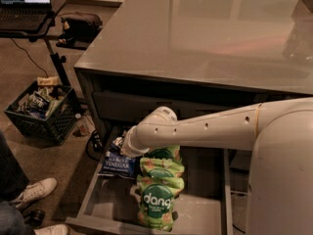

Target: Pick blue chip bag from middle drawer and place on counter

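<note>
The blue chip bag lies at the back left of the open middle drawer, its white "vinegar" lettering showing. My gripper reaches down into the drawer at the end of the white arm and sits right above the bag's top edge, mostly hidden behind the wrist. Green "dang" bags lie stacked beside the blue bag, in the drawer's middle. The grey glossy counter spans the top of the cabinet above the drawer.
A black crate of snack bags stands on the floor to the left. A stand with a laptop is at the far left. A person's white shoes are at the lower left, near the drawer's corner.
</note>
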Robot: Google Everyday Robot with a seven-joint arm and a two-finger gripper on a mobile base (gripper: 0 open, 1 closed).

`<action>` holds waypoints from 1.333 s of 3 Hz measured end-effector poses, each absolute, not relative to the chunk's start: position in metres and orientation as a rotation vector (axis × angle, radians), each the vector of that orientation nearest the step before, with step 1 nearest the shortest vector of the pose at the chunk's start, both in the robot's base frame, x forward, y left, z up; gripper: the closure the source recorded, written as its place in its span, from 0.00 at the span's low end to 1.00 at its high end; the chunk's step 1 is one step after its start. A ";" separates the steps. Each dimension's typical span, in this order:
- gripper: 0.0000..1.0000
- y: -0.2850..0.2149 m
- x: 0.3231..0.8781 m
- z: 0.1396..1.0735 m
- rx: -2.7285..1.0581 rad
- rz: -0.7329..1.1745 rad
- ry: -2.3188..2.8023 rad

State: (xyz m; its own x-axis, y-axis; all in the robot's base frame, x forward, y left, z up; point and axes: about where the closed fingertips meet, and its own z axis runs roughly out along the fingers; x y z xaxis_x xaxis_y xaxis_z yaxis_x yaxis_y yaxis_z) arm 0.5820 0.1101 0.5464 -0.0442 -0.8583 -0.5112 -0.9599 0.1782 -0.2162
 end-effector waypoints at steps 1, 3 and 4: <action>1.00 0.100 0.578 0.574 -1.688 0.196 1.953; 1.00 0.080 0.492 0.656 -1.630 0.049 2.002; 1.00 0.080 0.488 0.683 -1.620 0.001 1.964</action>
